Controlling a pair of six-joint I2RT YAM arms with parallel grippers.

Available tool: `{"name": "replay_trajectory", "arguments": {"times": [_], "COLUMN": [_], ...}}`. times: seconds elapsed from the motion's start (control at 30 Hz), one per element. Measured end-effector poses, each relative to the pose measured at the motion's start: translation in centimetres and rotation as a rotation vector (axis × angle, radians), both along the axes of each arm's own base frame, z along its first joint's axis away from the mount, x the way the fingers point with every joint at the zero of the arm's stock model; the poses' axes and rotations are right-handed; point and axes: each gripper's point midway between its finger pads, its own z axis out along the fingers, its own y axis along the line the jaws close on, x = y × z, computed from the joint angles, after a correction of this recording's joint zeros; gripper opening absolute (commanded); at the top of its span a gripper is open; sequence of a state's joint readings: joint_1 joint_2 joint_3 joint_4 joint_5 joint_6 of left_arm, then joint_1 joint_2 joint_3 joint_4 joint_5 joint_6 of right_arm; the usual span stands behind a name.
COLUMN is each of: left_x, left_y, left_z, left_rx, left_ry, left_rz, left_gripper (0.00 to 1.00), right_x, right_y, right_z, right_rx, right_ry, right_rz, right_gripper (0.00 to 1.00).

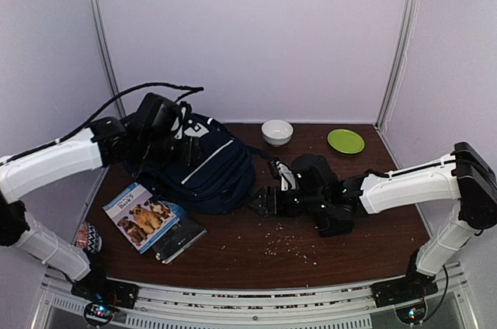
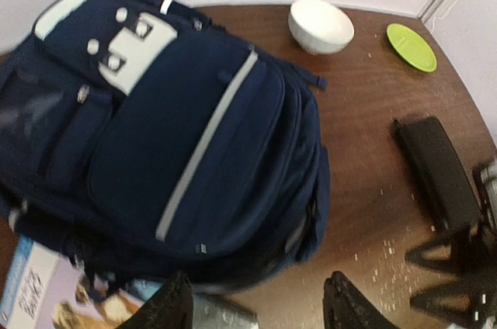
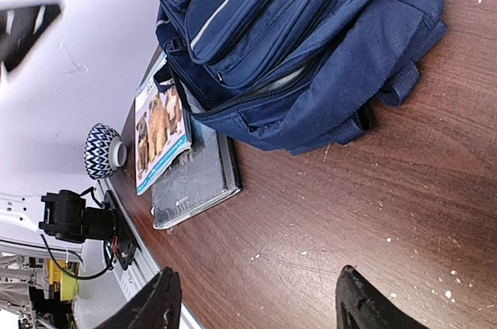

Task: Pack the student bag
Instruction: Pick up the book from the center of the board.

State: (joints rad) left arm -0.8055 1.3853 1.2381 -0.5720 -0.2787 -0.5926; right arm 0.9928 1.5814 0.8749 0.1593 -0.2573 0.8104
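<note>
The student bag (image 1: 208,172), a big navy backpack with a white stripe and white buckle patch, lies flat on the brown table (image 1: 311,255), left of centre. My left gripper (image 1: 186,147) hovers above its upper end; in the left wrist view the bag (image 2: 178,127) fills much of the frame and the gripper (image 2: 260,307) is open with nothing between its fingers. My right gripper (image 1: 261,203) sits low by the bag's lower right side. In the right wrist view this gripper (image 3: 262,302) is open over bare table, with the bag (image 3: 311,34) ahead of it.
A dog-cover book (image 1: 140,216) lies partly on a dark flat notebook (image 1: 180,240), both beside the bag's lower left side. A white bowl (image 1: 277,132) and green plate (image 1: 345,141) stand at the back. A black case (image 2: 435,174) lies right of the bag. A patterned bowl (image 1: 88,236) sits at the left edge.
</note>
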Motion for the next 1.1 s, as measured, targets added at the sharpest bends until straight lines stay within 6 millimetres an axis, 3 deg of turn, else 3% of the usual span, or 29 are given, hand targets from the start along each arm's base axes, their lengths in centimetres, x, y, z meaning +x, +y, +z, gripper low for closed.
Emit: {"name": "replay_trajectory", "arguments": {"times": [0.13,0.3,0.57,0.83,1.1], "left_x": [-7.6,-12.0,-14.4,-16.2,-17.0], "left_y": [4.1,8.8,12.2,15.3,16.2], "left_z": [-3.2,-8.6,-14.1,-18.2,-19.8], "left_rx": [-0.141,-0.241,-0.372,-0.458,-0.487], "left_ry": [0.072,0.182,0.321,0.439,0.514], "left_rz": [0.078,0.264,0.513,0.741,0.842], "left_gripper": [0.98,0.98,0.98,0.98,0.98], "right_x": [-0.3,-1.0,-1.2,-1.4,-1.5], "right_y": [0.8,1.7,2.0,2.1,2.8], "right_z": [-0.4,-0.7,-0.3,-0.2,0.9], "right_rx": [0.0,-0.001,0.005,0.005,0.024], "right_ry": [0.002,0.009,0.004,0.004,-0.009], "right_rz": [0.017,0.043,0.05,0.055,0.065], "right_gripper": [0.67,0.67,0.67,0.67,0.67]}}
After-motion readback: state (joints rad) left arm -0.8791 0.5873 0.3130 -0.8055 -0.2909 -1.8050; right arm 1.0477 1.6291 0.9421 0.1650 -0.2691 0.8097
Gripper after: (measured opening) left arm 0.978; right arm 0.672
